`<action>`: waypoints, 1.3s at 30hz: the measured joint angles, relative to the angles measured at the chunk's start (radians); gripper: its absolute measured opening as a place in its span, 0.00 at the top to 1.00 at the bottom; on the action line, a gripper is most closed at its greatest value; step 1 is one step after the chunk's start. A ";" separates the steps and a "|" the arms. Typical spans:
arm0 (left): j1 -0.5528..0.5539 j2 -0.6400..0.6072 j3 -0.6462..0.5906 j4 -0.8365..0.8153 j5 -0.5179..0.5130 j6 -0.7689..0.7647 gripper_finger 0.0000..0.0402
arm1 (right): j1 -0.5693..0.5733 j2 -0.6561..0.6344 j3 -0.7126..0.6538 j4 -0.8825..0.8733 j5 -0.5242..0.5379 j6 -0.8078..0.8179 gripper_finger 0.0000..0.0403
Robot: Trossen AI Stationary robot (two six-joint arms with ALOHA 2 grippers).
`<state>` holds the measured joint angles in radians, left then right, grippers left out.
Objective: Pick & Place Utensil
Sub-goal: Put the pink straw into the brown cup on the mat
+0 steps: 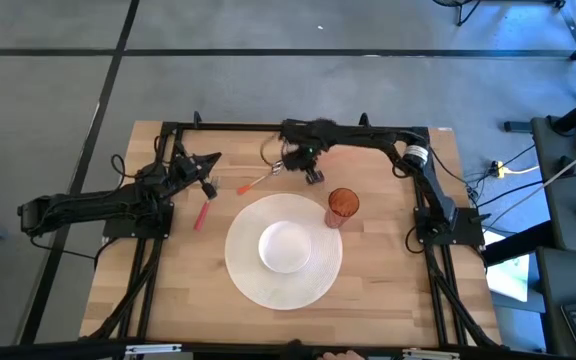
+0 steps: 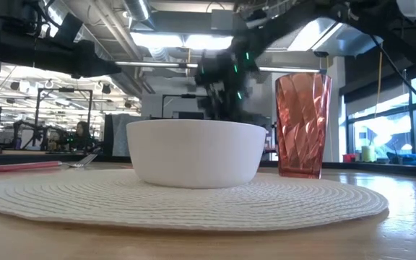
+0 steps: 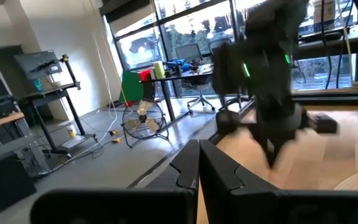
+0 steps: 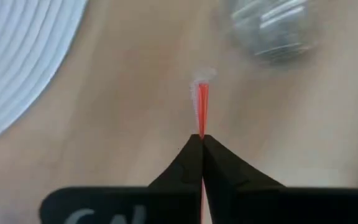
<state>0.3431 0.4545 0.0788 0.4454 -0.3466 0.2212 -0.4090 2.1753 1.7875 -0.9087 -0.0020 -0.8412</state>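
Observation:
An orange-handled utensil (image 1: pixel 253 183) lies slantwise on the wood just beyond the far left rim of the round white placemat (image 1: pixel 243 275). My right gripper (image 1: pixel 288 168) reaches in from the far edge and is shut on a separate thin red thing. Past the red thing, the right wrist view shows a blurred clear rounded shape (image 4: pixel 272 31). A pink-handled utensil (image 1: pixel 201 215) lies flat on the table farther left. My left gripper (image 1: pixel 211 160) (image 3: pixel 199 152) hovers at the far left, shut and empty, pointing toward the right arm. My right gripper (image 4: pixel 202 138) pinches the thin red thing between its two fingers, which lie along it. The fingers slant down from the far right. The red thing runs straight out past the fingertips over the wood. Whether the red thing is lifted clear cannot be told.
A white bowl (image 1: pixel 286 247) sits at the middle of the placemat. A translucent red cup (image 1: pixel 343 207) stands upright on the mat's far right rim, close to the right gripper. Black frame rails (image 1: pixel 228 127) border the far edge. Bare wood lies at the near left corner.

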 joint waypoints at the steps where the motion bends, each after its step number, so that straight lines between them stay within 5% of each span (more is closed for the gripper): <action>1: 0.000 0.000 0.000 0.000 0.000 -0.007 0.99 | 0.005 -0.004 0.046 -0.012 0.015 0.004 0.99; 7: 0.000 0.000 0.000 0.000 0.029 -0.068 0.99 | 0.057 -0.004 0.356 -0.152 0.071 0.120 0.99; 11: -0.001 0.000 0.000 -0.001 0.089 -0.123 0.99 | 0.116 -0.041 0.564 -0.176 -0.002 0.309 0.99; 18: -0.001 0.003 0.000 -0.010 0.218 -0.171 0.99 | 0.242 -0.425 0.334 0.112 -0.123 0.545 1.00; 25: -0.001 0.008 0.000 -0.009 0.229 -0.183 0.99 | 0.363 -0.742 0.061 0.251 0.001 0.625 1.00; 39: -0.001 0.008 0.000 0.000 0.182 -0.194 0.99 | 0.366 -1.202 -0.845 1.017 0.002 0.688 1.00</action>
<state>0.3420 0.4629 0.0788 0.4453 -0.1642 0.0272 -0.0433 0.9735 0.9426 0.1083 0.0000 -0.1536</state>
